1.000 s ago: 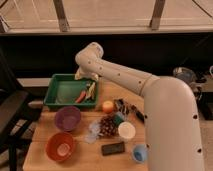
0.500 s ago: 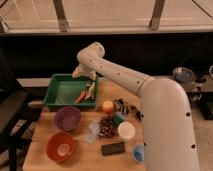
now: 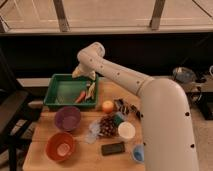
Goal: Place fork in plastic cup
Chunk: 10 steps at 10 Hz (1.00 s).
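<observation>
Gripper (image 3: 82,73) poised above the green bin (image 3: 55,103), going for the fork (image 3: 91,91)
Jaws' state: part open; fork lies in the bin just beside the orange-red piece (image 3: 80,96); best pinch mid-handle, clear of that piece.

I am watching the wooden table (image 3: 90,159), with the clock centred on its middle. A green tray (image 3: 54,90) is sitting at 11 o'clock. The gripper (image 3: 83,73) is hanging over the tray's far rim. A purple bowl (image 3: 67,118) is resting at 9 and an orange-red bowl (image 3: 61,146) at 7. An orange fruit (image 3: 107,106) is lying at 1, with a dark tangled item (image 3: 128,108) just beside it at 2. A brown cone-like cluster (image 3: 106,126) and a clear plastic item (image 3: 92,133) are touching at the centre. A white cup (image 3: 126,131) is standing at 3, a flat black device (image 3: 113,148) is lying at 5, and a blue cup (image 3: 138,152) is standing at 4.
</observation>
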Each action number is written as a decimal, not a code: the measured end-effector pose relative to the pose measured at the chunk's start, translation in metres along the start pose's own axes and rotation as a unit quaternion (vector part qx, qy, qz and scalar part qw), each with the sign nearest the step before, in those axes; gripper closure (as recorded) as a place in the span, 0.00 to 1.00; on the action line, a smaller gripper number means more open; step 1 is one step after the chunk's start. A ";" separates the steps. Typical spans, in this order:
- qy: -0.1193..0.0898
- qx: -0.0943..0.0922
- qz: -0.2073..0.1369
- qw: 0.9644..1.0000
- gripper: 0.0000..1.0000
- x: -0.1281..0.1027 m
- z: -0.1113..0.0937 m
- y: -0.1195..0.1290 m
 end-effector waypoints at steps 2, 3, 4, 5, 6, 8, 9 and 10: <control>-0.002 0.009 -0.020 1.000 0.26 0.002 0.023 -0.021; -0.003 0.009 -0.030 0.999 0.26 0.001 0.033 -0.029; -0.005 0.007 -0.040 0.999 0.26 0.003 0.041 -0.034; -0.008 0.002 -0.046 0.999 0.26 0.004 0.048 -0.032; -0.011 -0.002 -0.052 0.999 0.26 0.005 0.055 -0.034; -0.017 -0.005 -0.052 0.998 0.26 0.004 0.069 -0.032; -0.020 -0.006 -0.047 0.999 0.26 0.005 0.074 -0.026; -0.023 -0.006 -0.044 0.999 0.26 0.003 0.079 -0.023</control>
